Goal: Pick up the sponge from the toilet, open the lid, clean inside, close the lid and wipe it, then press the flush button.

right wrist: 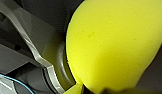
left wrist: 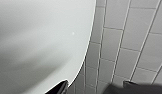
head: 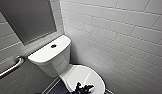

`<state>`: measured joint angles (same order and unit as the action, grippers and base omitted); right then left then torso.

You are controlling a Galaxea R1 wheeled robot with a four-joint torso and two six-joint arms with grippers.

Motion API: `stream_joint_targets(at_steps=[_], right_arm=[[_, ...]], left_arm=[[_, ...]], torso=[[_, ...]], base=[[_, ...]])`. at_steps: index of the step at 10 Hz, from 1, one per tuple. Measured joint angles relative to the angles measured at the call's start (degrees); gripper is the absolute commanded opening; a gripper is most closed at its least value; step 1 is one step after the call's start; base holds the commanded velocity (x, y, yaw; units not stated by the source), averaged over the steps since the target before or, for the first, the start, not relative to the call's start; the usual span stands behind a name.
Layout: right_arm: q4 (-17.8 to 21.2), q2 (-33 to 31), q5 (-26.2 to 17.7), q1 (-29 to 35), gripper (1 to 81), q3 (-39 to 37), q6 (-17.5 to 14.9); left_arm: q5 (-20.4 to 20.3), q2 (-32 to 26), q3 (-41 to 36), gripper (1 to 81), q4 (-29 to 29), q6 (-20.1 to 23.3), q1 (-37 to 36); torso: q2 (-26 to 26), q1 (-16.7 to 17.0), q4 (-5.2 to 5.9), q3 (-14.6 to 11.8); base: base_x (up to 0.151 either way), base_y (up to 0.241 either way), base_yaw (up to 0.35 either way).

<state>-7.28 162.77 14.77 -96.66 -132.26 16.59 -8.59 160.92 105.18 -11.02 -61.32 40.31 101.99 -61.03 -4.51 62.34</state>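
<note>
- We are looking down into a corner where two tiled walls are meeting.
- We are seeing the right-hand wall (head: 117, 32) running in pale, oblong tiles laid in staggered rows, with thin darker joints and a soft sheen low down.
- We are seeing the left-hand wall (head: 7, 47) carrying similar tiles, greyer in tone and darkening toward the floor.
- We are noting a large dark grey panel (head: 27, 17) set into that wall; we are unable to tell whether it is a window or a mirror.
- We are noting a metal grab bar (head: 9, 68) slanting along the same wall, below the panel.
- We are glimpsing a dark blue floor (head: 58, 88) at the lower edge.
- We are seeing pale tiling (left wrist: 127, 50) with grey joints in the left wrist view.
</note>
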Motion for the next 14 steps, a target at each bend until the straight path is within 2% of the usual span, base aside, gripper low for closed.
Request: stream_joint_targets(at_steps=[3,6,10,14], right_arm=[[0.0,0.1,-0.6,0.2,1.0,0.0,0.0],[0.0,0.4,-0.9,0.4,1.0,-0.2,0.0],[0.0,0.5,-1.2,0.5,1.0,-0.4,0.0],[0.0,0.6,-1.2,0.5,1.0,-0.8,0.0]], left_arm=[[0.3,-2.4,-5.2,81.1,-0.1,0.1,-0.1],[1.9,-3.8,-5.8,81.1,-1.0,0.2,4.3],[3.5,0.0,1.7,81.1,-2.1,0.6,4.5],[3.9,2.6,6.0,81.1,-2.7,0.7,4.8]], torso=[[0.0,0.0,0.00,0.0],[0.0,0.0,0.00,0.0],[0.0,0.0,0.00,0.0],[0.0,0.0,0.00,0.0]], base=[[0.000,0.000,0.000],[0.000,0.000,0.000],[0.000,0.000,0.000],[0.000,0.000,0.000]])
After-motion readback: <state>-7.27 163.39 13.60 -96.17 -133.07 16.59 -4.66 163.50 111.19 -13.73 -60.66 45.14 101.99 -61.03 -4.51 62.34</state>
